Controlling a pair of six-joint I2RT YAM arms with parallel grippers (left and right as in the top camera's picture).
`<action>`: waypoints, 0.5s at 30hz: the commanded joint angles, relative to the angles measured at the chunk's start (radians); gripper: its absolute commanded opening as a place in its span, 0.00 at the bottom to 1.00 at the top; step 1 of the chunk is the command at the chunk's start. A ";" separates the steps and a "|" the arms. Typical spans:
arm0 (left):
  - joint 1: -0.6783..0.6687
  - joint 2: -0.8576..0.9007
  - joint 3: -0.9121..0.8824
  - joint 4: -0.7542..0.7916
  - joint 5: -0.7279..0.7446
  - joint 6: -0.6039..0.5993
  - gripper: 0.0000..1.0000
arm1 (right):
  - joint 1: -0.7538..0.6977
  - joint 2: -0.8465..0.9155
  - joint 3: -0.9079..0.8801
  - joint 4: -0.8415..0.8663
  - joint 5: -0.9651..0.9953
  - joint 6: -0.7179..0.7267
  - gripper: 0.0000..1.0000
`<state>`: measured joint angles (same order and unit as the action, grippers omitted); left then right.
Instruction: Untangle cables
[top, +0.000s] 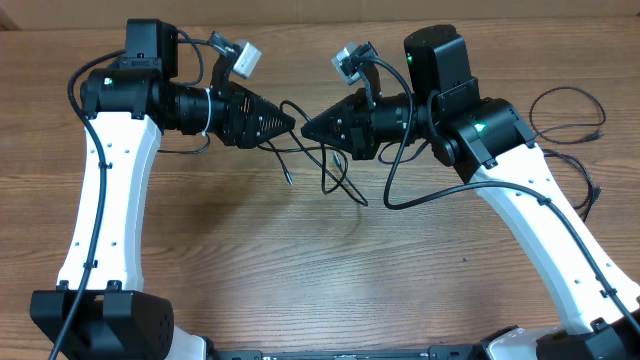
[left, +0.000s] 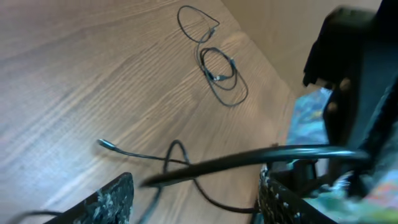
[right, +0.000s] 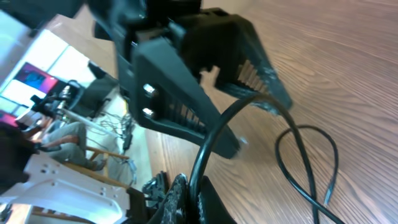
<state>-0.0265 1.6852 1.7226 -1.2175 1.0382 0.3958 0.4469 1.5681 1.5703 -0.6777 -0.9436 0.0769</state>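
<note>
Soft, even light falls from above on the wooden table (top: 320, 270), and shadows are faint. The overhead view is sharp. In the wrist views the nearest cable (left: 236, 160) is blurred, and bright backgrounds wash out.

The table (top: 300, 270) was shown as matt, grained wood; the cables (top: 340, 175) were sheathed in smooth, faintly glossy black plastic.

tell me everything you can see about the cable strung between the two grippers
The cable is a thin, black, flexible cord that looks rubbery. One stretch is lifted off the wood. It rises from the right gripper, which is shut on it, and passes between the open fingers of the left gripper. The rest hangs in the air in loose loops that cross each other. Its small silvery-tipped plug end hangs above the wood.
</note>
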 joint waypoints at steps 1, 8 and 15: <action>-0.016 0.003 -0.002 -0.002 -0.002 0.129 0.63 | 0.001 -0.033 0.031 0.029 -0.107 0.010 0.04; -0.021 0.003 -0.002 0.008 -0.002 0.128 0.37 | 0.001 -0.033 0.031 0.045 -0.133 0.057 0.04; -0.018 0.003 -0.002 0.013 -0.003 0.127 0.04 | 0.001 -0.033 0.031 0.039 -0.096 0.057 0.04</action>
<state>-0.0444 1.6852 1.7226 -1.2076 1.0298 0.5053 0.4469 1.5681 1.5703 -0.6403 -1.0458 0.1310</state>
